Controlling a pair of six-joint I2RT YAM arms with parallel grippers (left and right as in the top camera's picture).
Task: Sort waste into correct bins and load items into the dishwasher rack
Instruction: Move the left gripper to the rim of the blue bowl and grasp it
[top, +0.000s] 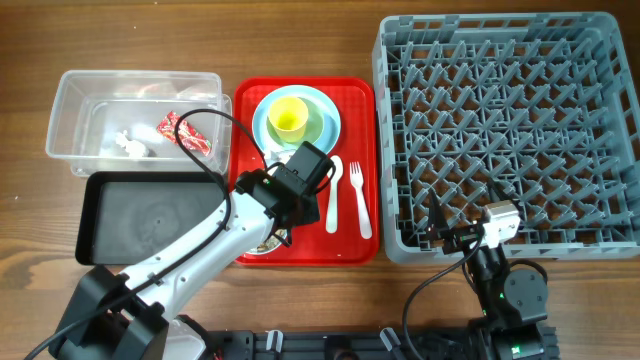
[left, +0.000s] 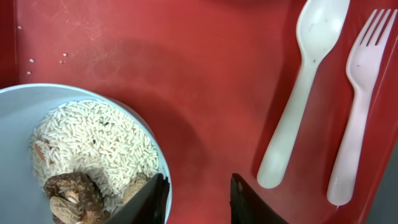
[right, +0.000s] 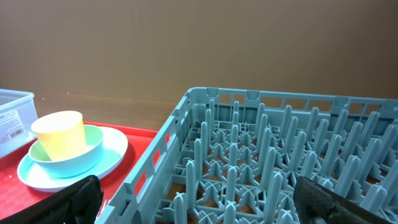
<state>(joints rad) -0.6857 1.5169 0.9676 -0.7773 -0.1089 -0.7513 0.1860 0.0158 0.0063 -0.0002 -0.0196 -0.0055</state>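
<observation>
My left gripper (top: 285, 232) (left: 199, 186) is open. One finger hangs over the right rim of the small light blue bowl (left: 18, 118) (top: 262, 247), the other over the red tray. The bowl holds white rice and brownish food scraps (left: 74, 193). The white spoon (left: 298, 106) (top: 334, 195) and fork (left: 357, 112) (top: 360, 200) lie to the right. The yellow cup (top: 288, 117) (right: 59, 134) sits in the pale green bowl (top: 318, 122) on the light blue plate (top: 262, 125). My right gripper (top: 465, 215) (right: 199, 199) is open and empty over the front of the grey rack (top: 500, 120) (right: 261, 149).
The clear tub (top: 60, 120) at the back left holds the red wrapper (top: 185, 132) and white tissue bits (top: 130, 145). The black tray (top: 150, 215) lies in front of it. The red tray (top: 355, 95) stands between the bins and the rack.
</observation>
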